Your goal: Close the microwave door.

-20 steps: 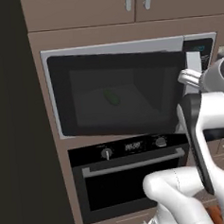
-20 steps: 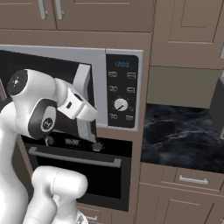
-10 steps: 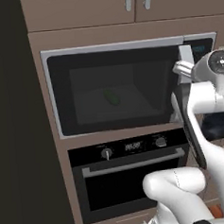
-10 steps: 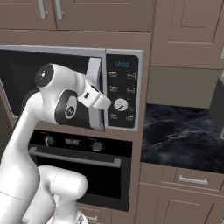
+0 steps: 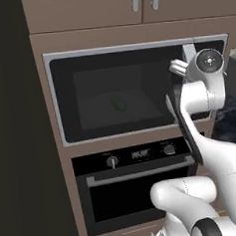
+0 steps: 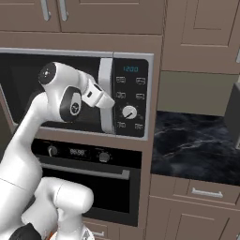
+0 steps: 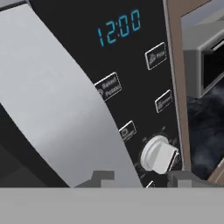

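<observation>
At the wall of brown cabinets, the microwave door [image 5: 121, 97] lies almost flush with the front of the microwave [image 6: 79, 93], its dark tinted window showing a small green thing [image 5: 119, 103] dimly inside, and its thick grey vertical handle [image 6: 107, 96] standing just beside the black control panel [image 6: 131, 97]. From both base views the door looks shut or very nearly so; whether it has seated fully against the frame is hard to tell, since from the hand view the grey handle [image 7: 65, 109] slants broadly across the picture and no clear seam is visible. My judgement is that the closing is all but finished, and what may remain is a last firm press at the handle edge and then drawing the arm clear. The gripper [image 6: 104, 96] sits right at that handle, its white hand pointing towards the panel; in the hand view its two dark fingertips [image 7: 101, 177] rise well apart at the bottom edge, so it stands open and has hold of nothing, pushing if anything with the fingers or the hand. On the panel the clock display [image 7: 119, 27] reads 12:00 above rows of buttons, and the white knob [image 7: 159, 154] lies close ahead of the right fingertip. Below the microwave is the black oven [image 5: 139, 183] with its horizontal bar handle and two knobs, closed. To the right a dark marbled tabletop [image 6: 197, 150] runs off above drawer fronts.
</observation>
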Controlling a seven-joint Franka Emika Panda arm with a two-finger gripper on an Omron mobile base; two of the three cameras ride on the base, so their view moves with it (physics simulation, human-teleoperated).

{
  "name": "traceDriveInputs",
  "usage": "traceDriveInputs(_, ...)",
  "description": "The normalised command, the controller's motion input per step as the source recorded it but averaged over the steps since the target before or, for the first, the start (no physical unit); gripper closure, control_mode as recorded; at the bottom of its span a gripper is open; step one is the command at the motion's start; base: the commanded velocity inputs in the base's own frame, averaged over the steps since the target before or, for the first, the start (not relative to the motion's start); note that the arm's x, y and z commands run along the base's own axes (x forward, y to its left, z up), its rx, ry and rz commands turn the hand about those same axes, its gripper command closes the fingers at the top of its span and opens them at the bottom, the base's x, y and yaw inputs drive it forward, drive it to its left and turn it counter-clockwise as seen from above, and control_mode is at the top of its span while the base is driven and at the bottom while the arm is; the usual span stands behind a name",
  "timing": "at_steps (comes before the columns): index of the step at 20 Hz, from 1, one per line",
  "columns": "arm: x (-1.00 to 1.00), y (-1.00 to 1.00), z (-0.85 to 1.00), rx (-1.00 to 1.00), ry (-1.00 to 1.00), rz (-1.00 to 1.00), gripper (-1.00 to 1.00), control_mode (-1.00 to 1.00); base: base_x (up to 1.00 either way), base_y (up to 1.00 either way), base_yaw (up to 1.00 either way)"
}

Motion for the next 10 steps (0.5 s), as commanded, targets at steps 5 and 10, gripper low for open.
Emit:
traceDriveInputs(5,1.0,0.23,-0.32,0.01,-0.01,-0.05,-1.0,-1.0,0.0,0.0,0.0)
traceDriveInputs(10,0.86,0.06,-0.09,0.01,0.0,-0.01,-1.0,-1.0,0.0,0.0,0.0)
